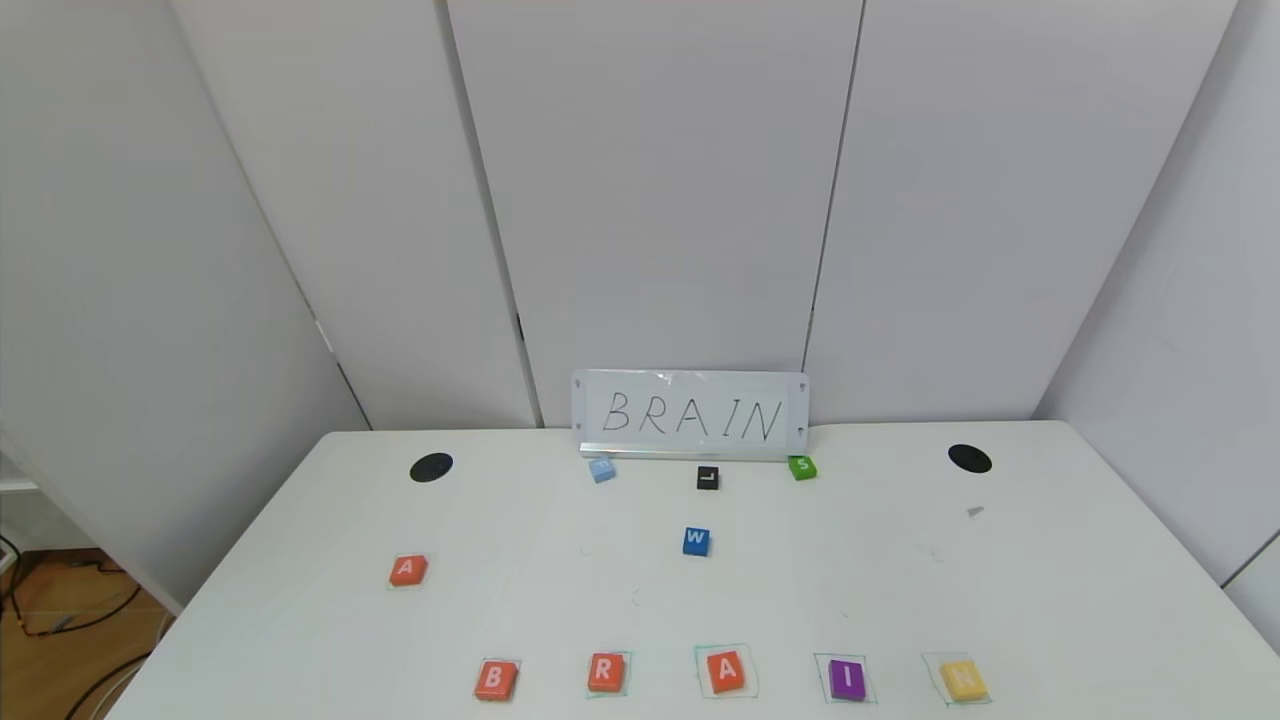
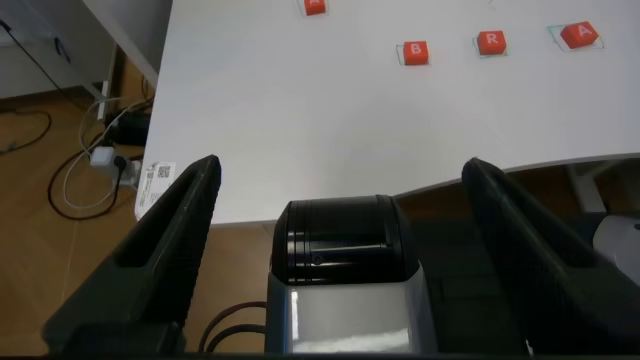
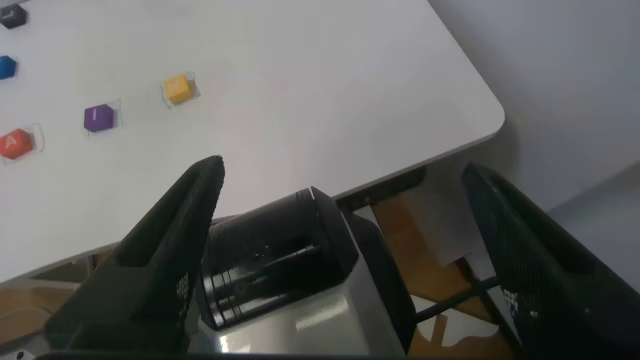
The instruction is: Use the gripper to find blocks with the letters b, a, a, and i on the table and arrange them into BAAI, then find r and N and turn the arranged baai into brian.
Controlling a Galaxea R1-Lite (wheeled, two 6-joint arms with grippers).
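Along the front of the white table (image 1: 900, 580) lies a row of flat blocks: orange-red B (image 1: 495, 680), orange-red R (image 1: 605, 672), orange-red A (image 1: 726, 671), purple I (image 1: 847, 679) and yellow N (image 1: 963, 681). A second orange-red A (image 1: 407, 570) lies apart, farther back on the left. Neither arm shows in the head view. My left gripper (image 2: 340, 190) hangs open and empty off the table's near edge, with B (image 2: 415, 52), R (image 2: 491, 43) and A (image 2: 579, 35) far ahead. My right gripper (image 3: 345, 190) is likewise open and empty beyond the near edge, with N (image 3: 178, 89) and I (image 3: 98, 117) in sight.
A white sign reading BRAIN (image 1: 690, 415) stands at the back. In front of it lie a light blue block (image 1: 601, 469), a black L block (image 1: 707, 478) and a green S block (image 1: 802, 466). A blue W block (image 1: 696, 541) sits mid-table. Two black discs (image 1: 431, 467) (image 1: 969, 459) mark the back corners.
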